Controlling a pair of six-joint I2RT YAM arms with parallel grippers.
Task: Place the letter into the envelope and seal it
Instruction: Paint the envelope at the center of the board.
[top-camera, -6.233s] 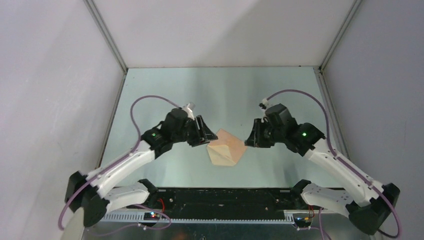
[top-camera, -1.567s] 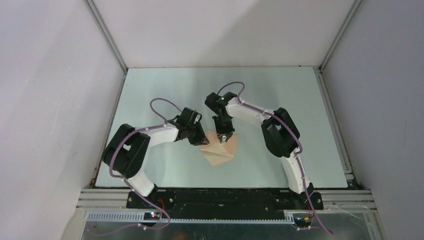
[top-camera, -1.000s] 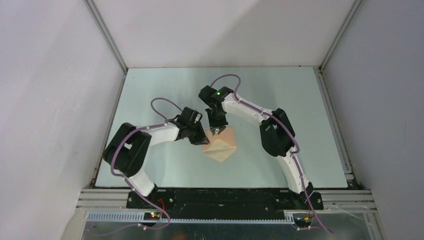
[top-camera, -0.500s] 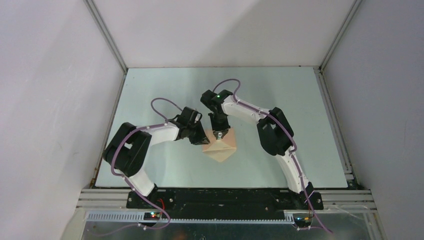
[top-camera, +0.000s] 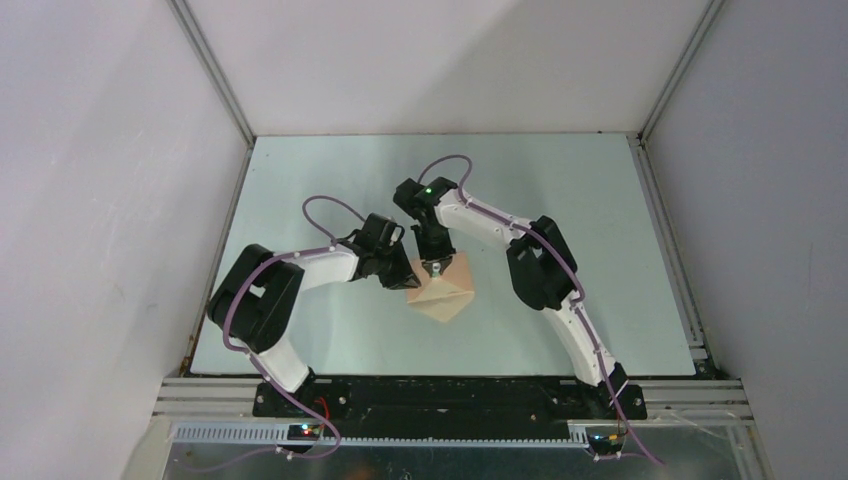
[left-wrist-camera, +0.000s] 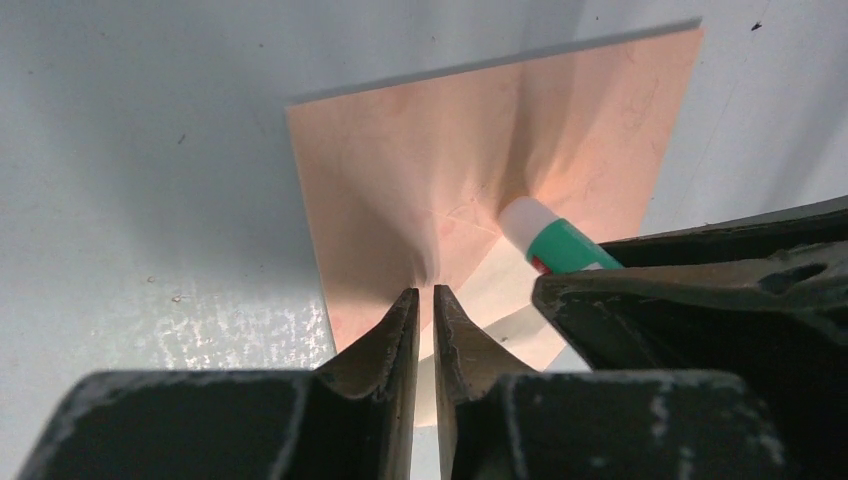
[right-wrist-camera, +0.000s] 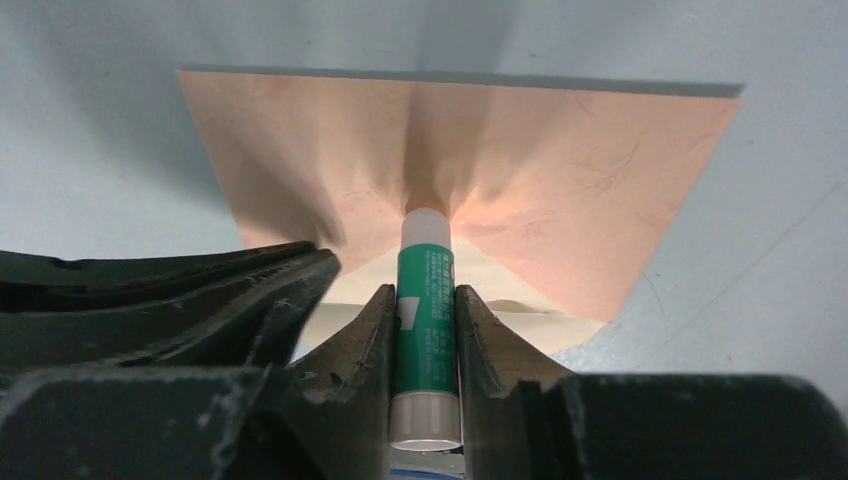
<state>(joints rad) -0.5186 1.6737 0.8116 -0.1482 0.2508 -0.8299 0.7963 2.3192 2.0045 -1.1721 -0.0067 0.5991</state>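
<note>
The tan envelope (top-camera: 443, 292) lies in the middle of the table, puckered where the tools meet it. My left gripper (top-camera: 408, 283) comes in from its left and is shut on the envelope's paper (left-wrist-camera: 400, 170); its fingertips press down on the envelope, with paler cream paper (left-wrist-camera: 480, 300) just below them. My right gripper (right-wrist-camera: 425, 290) is shut on a green glue stick (right-wrist-camera: 425, 300) that points down. The stick's white tip (left-wrist-camera: 525, 215) presses on the envelope's tan face (right-wrist-camera: 560, 180) next to the left fingers. The letter is hidden.
The pale green tabletop (top-camera: 560, 200) is bounded by white walls and metal rails at the back and sides. The two arms' bases sit at the near edge (top-camera: 440, 395). In the right wrist view the left gripper's black fingers (right-wrist-camera: 200, 290) crowd in right beside the glue stick.
Over the last second the right gripper has slid the glue stick's tip a little nearer across the envelope. The left gripper has stayed in place.
</note>
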